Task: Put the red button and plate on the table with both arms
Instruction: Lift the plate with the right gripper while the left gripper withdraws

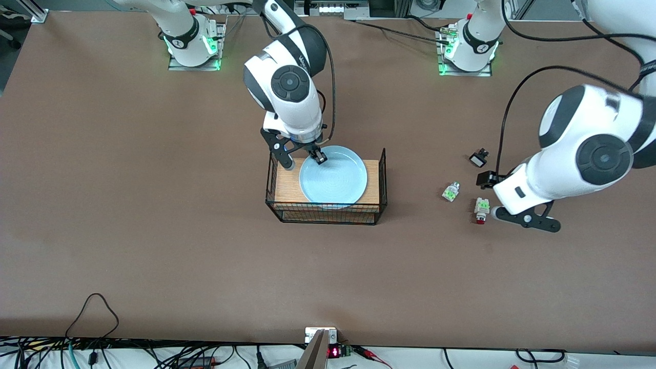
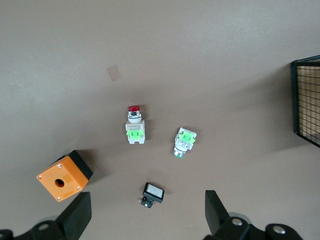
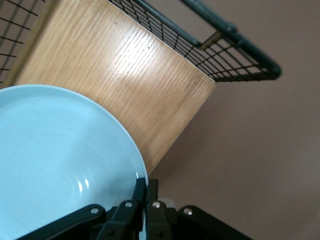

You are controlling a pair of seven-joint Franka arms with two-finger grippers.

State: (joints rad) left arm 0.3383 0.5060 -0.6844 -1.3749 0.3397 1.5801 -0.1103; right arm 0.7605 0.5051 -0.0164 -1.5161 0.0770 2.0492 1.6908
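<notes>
right wrist view shows my right gripper (image 3: 141,197) pinching only the plate (image 3: 55,160) rim, so it could slip, while my left gripper (image 2: 145,212) hangs spread over the red button (image 2: 134,125).

No text, label, brand or number can be read anywhere, though a small display (image 1: 333,352) at the 6 o'clock edge of the front view glows with red characters too small to make out.
</notes>
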